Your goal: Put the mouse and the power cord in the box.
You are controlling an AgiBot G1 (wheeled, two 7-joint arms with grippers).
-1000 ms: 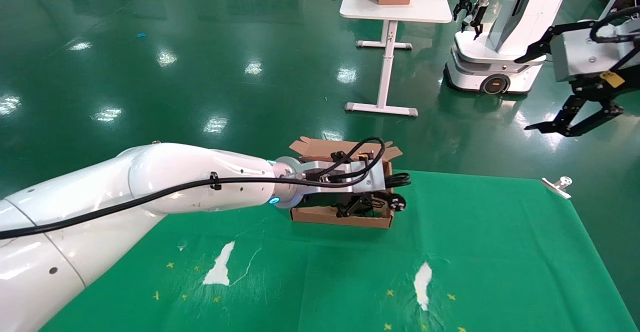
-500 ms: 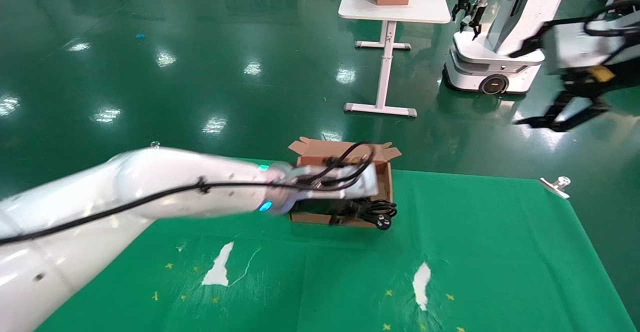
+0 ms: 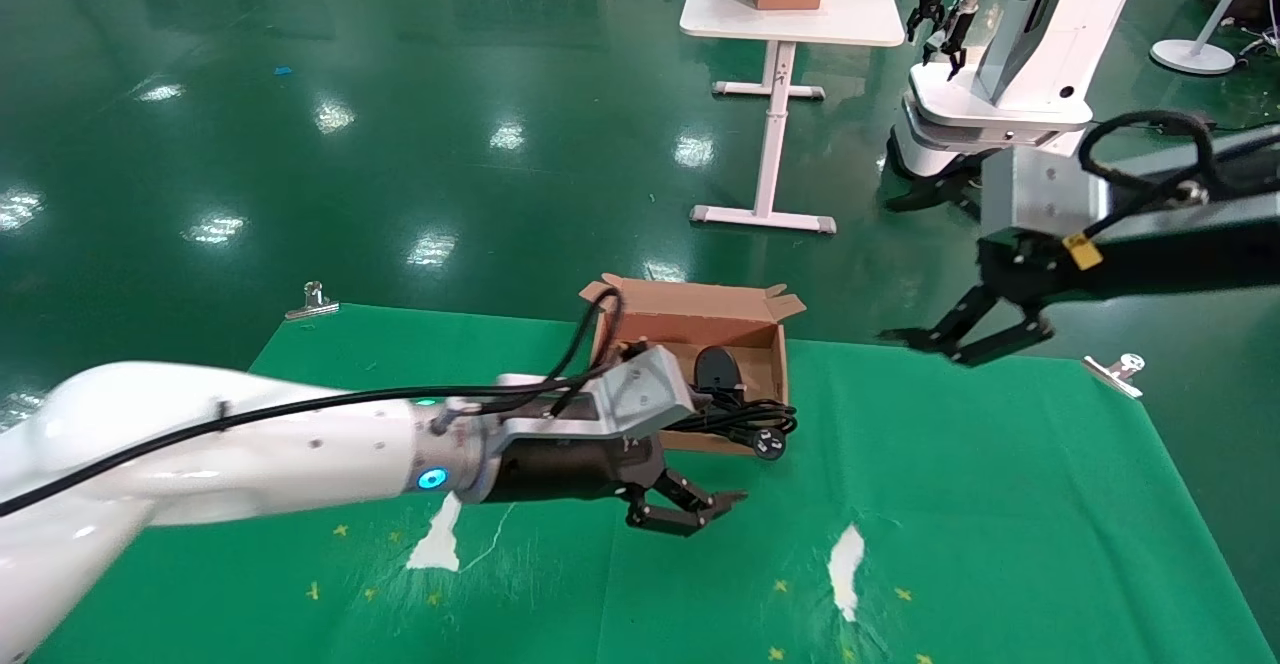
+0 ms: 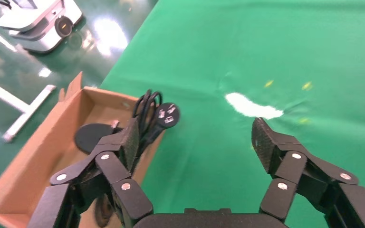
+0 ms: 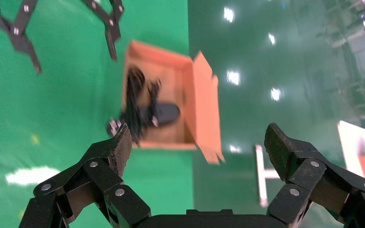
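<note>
Head view: the mouse (image 3: 718,368) is seen lying inside the box (image 3: 690,319). The power cord (image 3: 745,416) is mostly in the box too, but its plug (image 3: 768,443) hangs over the near wall onto the green bench (image 3: 1000,504). The left gripper (image 3: 688,512) is held just in front of the box, spread wide and holding nothing. The right gripper (image 3: 960,336) is held up high to the side, also spread and holding nothing. The putting-in step looks almost done. Next, the plug may need to be pushed inside.
</note>
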